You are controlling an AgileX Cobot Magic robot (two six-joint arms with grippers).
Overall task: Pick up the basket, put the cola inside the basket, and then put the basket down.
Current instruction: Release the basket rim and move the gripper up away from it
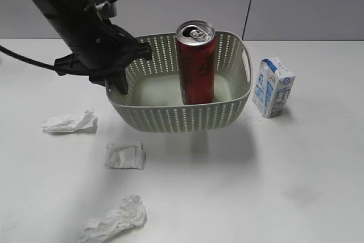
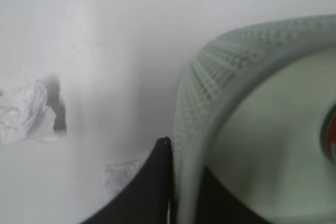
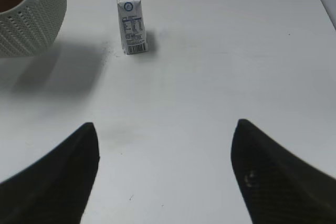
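- The left gripper [image 1: 126, 66] reached down from upper left, fingers clamped across the wall of the perforated sage plastic basket [image 1: 187, 115].
- The slim red cola [image 1: 196, 64] stood upright inside.
- The right gripper [image 3: 165, 156] hovered spread wide, holding nothing.

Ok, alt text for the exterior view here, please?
A sage-green slotted basket with an upright red cola can inside is gripped at its left rim by the left gripper. A small blue-and-white carton stands right of it; three crumpled tissues lie front-left.
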